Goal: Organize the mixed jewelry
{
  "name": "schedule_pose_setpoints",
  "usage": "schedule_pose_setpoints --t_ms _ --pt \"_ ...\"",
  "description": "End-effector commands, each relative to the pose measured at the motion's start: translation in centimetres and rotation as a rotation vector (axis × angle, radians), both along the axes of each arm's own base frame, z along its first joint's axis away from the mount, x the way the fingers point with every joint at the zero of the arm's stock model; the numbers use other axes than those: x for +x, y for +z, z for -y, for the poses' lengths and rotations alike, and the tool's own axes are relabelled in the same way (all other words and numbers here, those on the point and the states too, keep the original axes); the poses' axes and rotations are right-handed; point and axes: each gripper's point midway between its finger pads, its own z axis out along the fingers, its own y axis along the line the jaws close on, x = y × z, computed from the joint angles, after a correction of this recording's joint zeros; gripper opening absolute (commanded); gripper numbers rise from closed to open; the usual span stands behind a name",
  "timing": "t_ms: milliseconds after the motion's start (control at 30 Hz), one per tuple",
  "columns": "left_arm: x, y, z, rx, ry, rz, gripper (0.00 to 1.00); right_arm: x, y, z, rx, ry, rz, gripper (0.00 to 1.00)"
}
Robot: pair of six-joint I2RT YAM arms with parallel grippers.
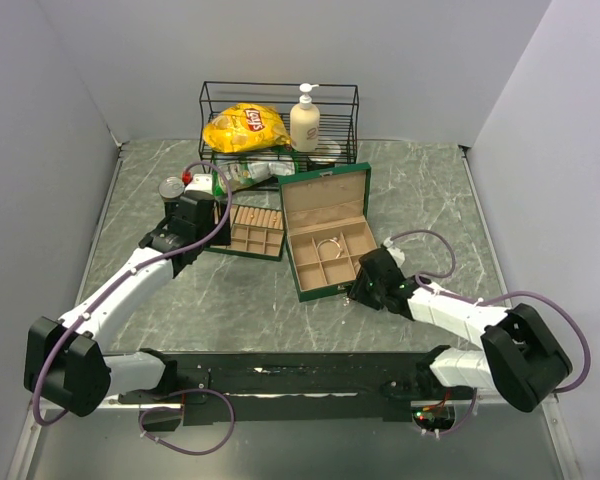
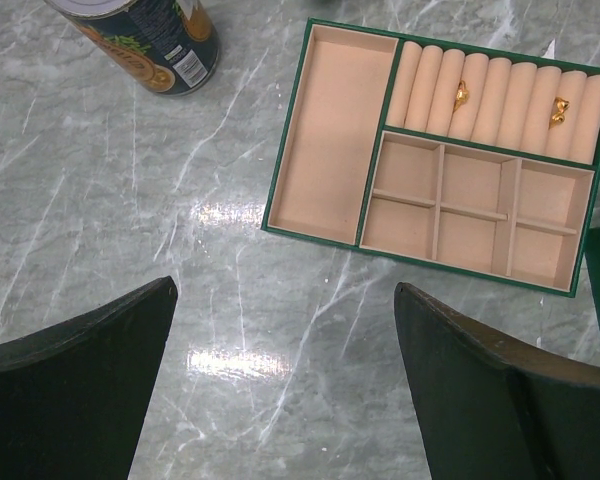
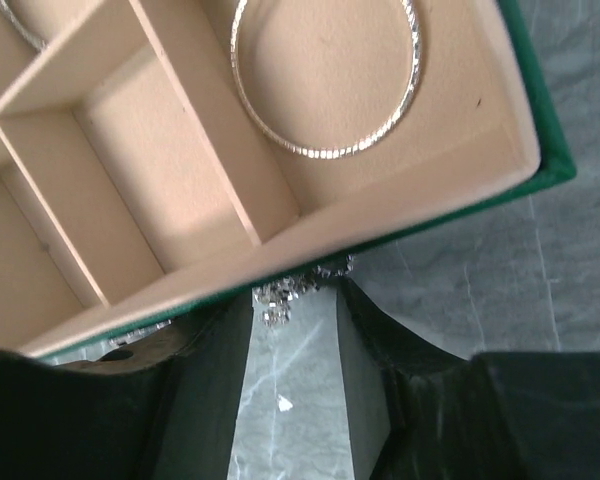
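A green jewelry box (image 1: 325,200) stands open mid-table, with a silver bangle (image 3: 325,150) in one front compartment (image 1: 328,245). A sparkly silver chain (image 3: 280,290) lies on the table against the box's front wall. My right gripper (image 3: 292,295) is low at that wall (image 1: 363,287), its jaws narrowly apart on either side of the chain. A small green tray (image 2: 435,160) holds two gold rings (image 2: 461,93) in its ring rolls. My left gripper (image 2: 284,285) is open and empty above bare table, just left of the tray (image 1: 250,232).
A wire basket (image 1: 280,95) at the back holds a chips bag (image 1: 245,127) and a lotion bottle (image 1: 304,120). A tin can (image 2: 140,40) (image 1: 171,188) stands by the left gripper. A green packet (image 1: 250,172) lies in front of the basket.
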Motion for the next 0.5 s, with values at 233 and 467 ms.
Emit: schedule_pose_setpoints --t_ms 233,467 --pt "0.53 0.3 0.26 -0.006 0.005 0.015 0.96 0.8 -1.51 2.16 -0.147 -0.053 -0.038 0.38" --pt "0.53 0.25 0.28 -0.005 0.003 0.014 0.96 0.79 -1.14 2.68 -0.197 -0.028 -0.033 0.29"
